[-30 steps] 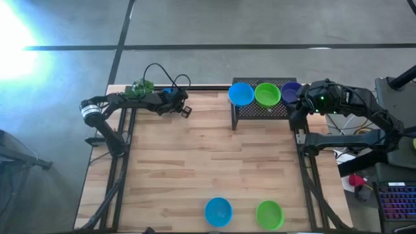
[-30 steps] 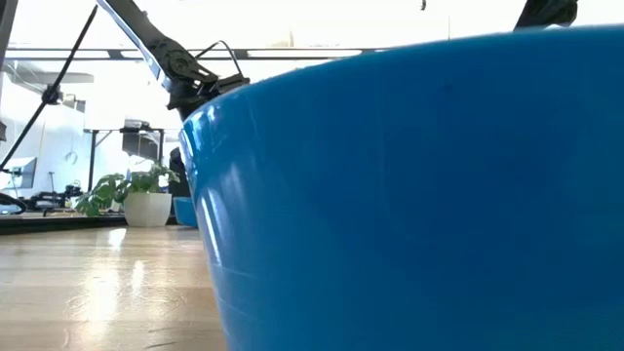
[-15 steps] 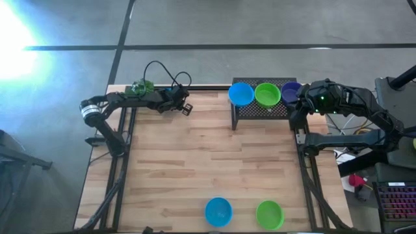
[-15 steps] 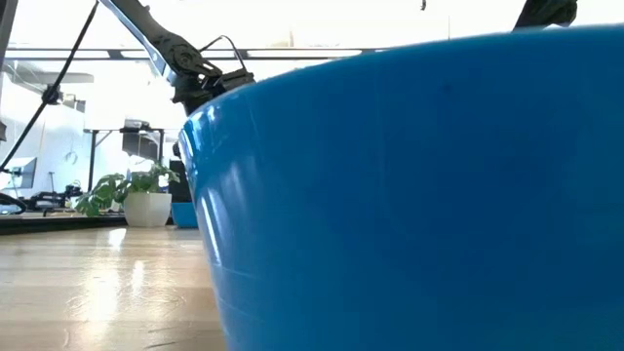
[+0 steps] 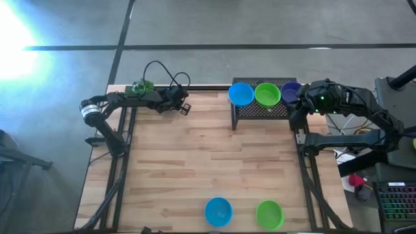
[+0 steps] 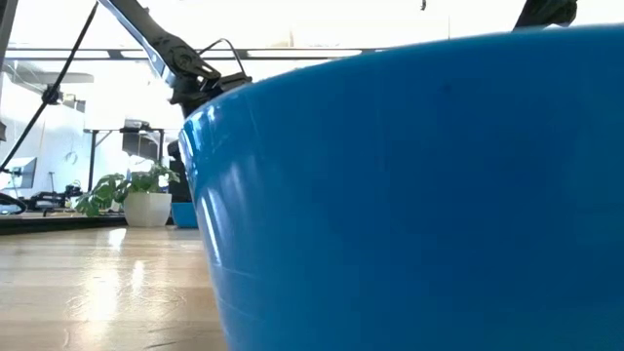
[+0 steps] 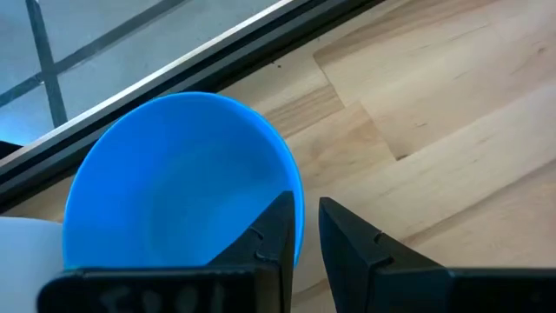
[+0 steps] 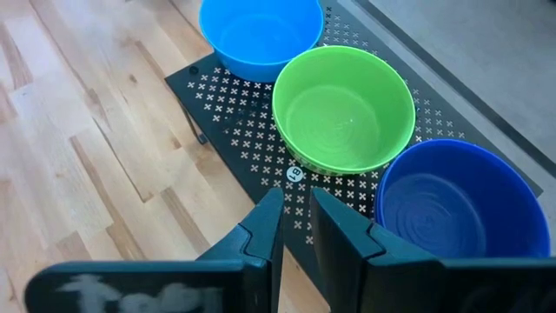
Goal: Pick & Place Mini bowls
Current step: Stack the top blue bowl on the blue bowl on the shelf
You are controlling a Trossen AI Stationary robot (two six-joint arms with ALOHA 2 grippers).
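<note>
The left gripper (image 7: 301, 228) was at the tabletop's (image 5: 195, 156) far left corner, its fingers slightly apart near the rim of a blue mini bowl (image 7: 178, 178). The right gripper (image 8: 296, 219), fingers nearly together and grasping nothing, hovered beside a black perforated rack (image 8: 252, 130) at the far right edge, carrying blue (image 8: 259, 30), green (image 8: 343, 109) and dark blue bowls (image 8: 452, 196)

We are looking down on a light wooden table (image 5: 208, 162) standing on a grey floor (image 5: 260, 26) crossed by dark lines. At the table's far edge a black perforated stand (image 5: 260, 112) is sitting right of centre, and a small green leafy plant (image 5: 141, 86) in a white pot (image 6: 148, 209) is sitting at the far left corner, with a black cable (image 5: 156, 68) looping just beside it.
</note>
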